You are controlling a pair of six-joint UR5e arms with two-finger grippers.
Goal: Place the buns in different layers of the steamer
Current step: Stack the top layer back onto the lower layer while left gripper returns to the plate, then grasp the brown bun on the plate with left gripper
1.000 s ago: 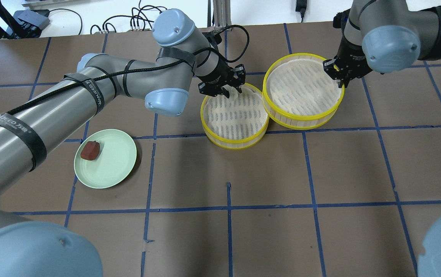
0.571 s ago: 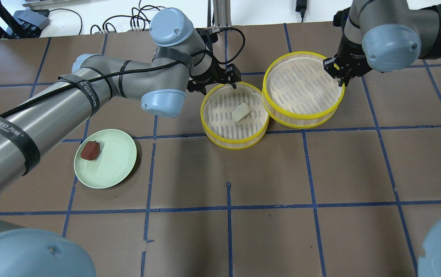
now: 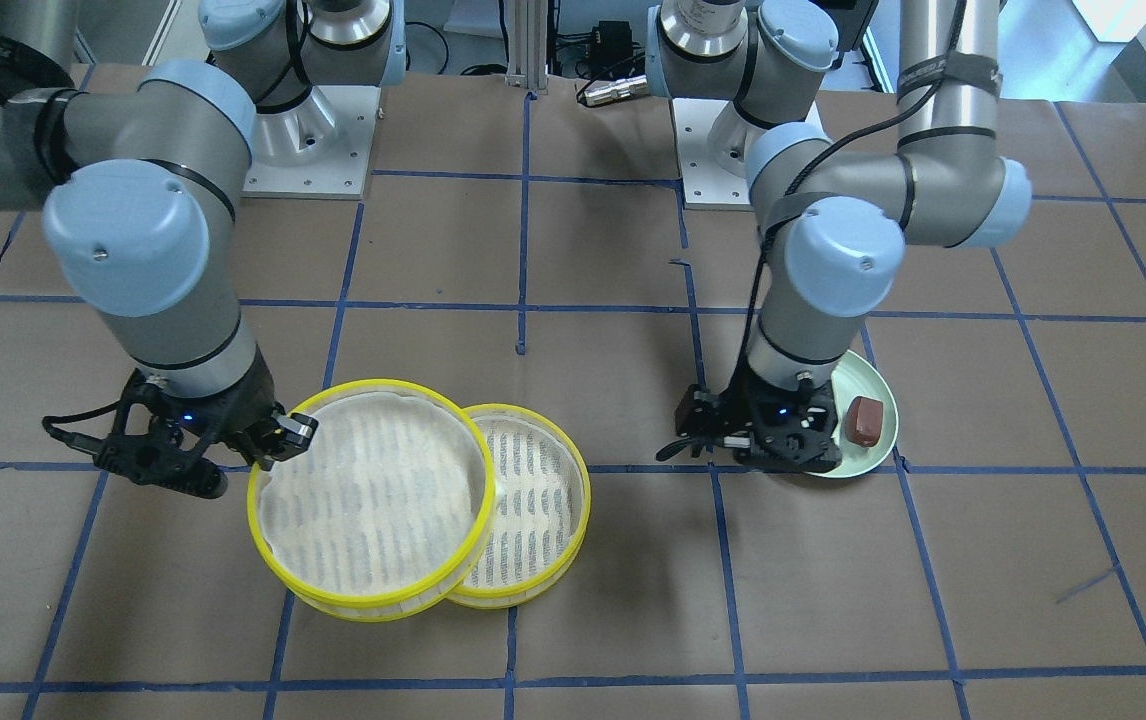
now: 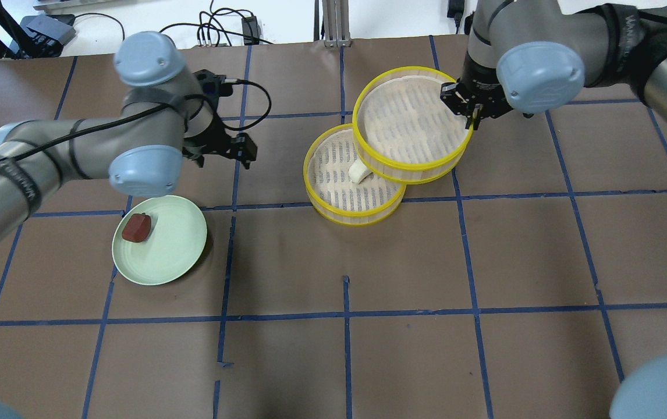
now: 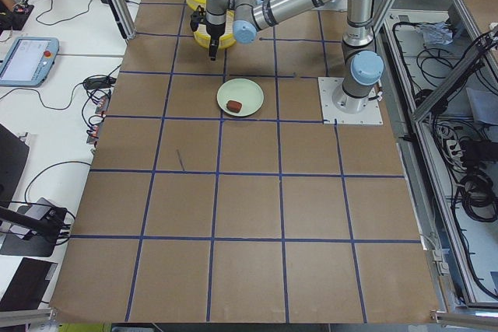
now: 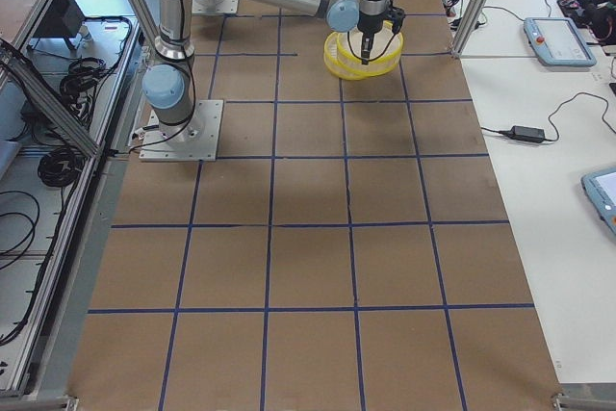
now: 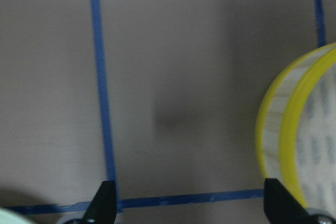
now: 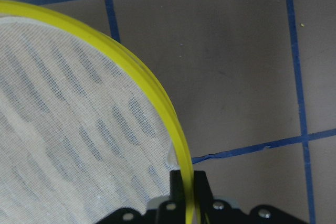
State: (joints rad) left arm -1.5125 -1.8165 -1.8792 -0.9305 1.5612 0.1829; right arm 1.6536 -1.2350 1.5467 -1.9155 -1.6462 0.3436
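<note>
My right gripper (image 4: 473,118) is shut on the yellow rim of one steamer tray (image 4: 409,119) and holds it raised, overlapping the far right part of the other tray (image 4: 333,215) on the table. The right wrist view shows the fingers (image 8: 199,184) clamped on that rim. The white bun (image 4: 358,171) lies in the lower tray, partly under the held tray's edge. It is hidden in the front view. The reddish-brown bun (image 4: 135,227) lies on the pale green plate (image 4: 176,244). My left gripper (image 4: 243,150) is open and empty, between plate and trays.
The brown table is marked with a blue tape grid (image 4: 345,314). The arm bases (image 3: 303,130) stand at the robot's edge. Cables (image 4: 217,23) lie beyond the far edge. In the left wrist view the tray rim (image 7: 283,140) is at the right.
My left gripper let the white bun go into the lower tray and moved left toward the plate. My right gripper carried its tray left, over the lower tray's edge.
</note>
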